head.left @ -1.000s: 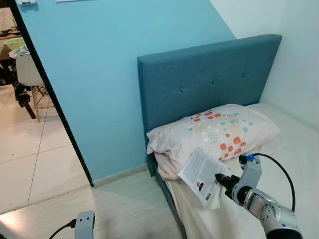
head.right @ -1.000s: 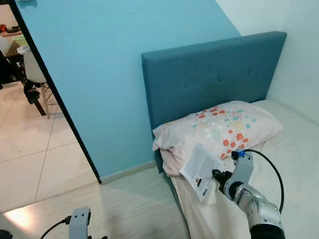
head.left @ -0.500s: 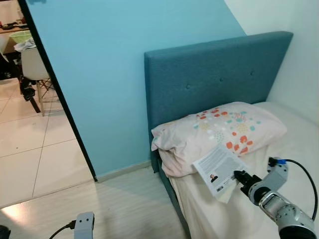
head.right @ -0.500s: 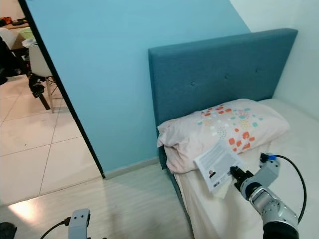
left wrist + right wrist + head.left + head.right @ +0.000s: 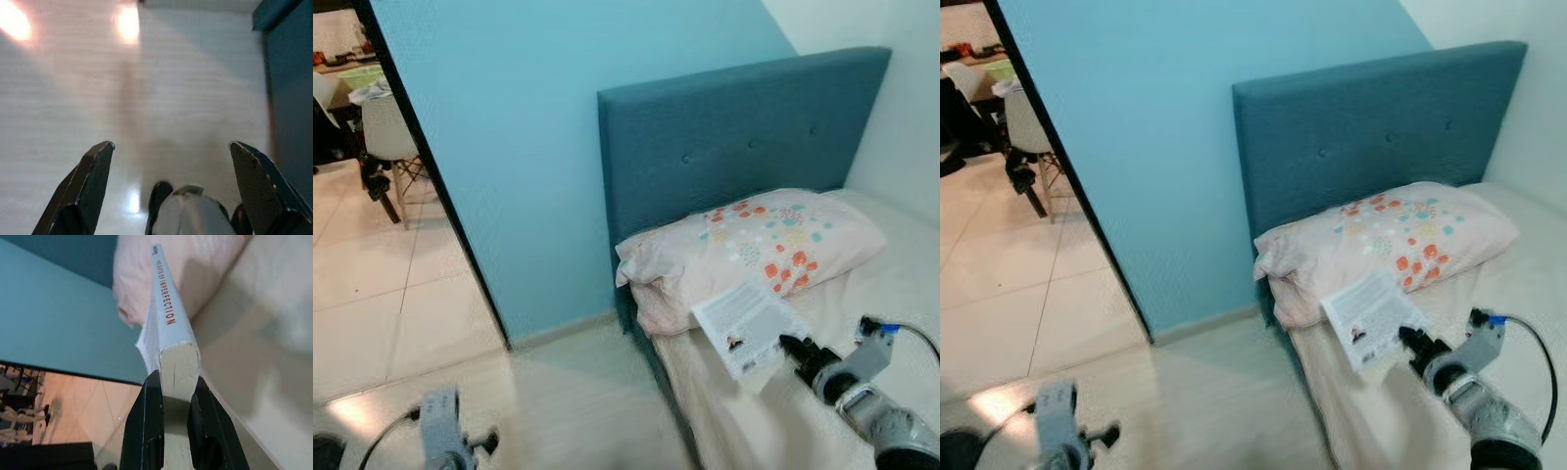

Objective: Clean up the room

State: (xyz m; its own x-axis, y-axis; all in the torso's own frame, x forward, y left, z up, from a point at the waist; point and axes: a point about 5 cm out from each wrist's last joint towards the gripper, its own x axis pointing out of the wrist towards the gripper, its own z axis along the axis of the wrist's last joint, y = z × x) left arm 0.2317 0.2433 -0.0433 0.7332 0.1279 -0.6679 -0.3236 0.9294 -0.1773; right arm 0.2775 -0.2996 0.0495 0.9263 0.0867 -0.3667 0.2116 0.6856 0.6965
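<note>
Right jaws clamped on book (image 5: pixel 168 333) edge above bed (image 5: pixel 901 284), left jaws spread, idle

One book (image 5: pixel 749 324), white-covered. One pillow (image 5: pixel 754 253) with a coloured dot pattern. One bed (image 5: pixel 1528 294), with one blue padded headboard (image 5: pixel 734 137) showing three buttons. Two white chairs (image 5: pixel 386 132) in the next room. Two grippers: the right gripper (image 5: pixel 171 396) and the left gripper (image 5: pixel 171 166), each with two black fingers.
</note>
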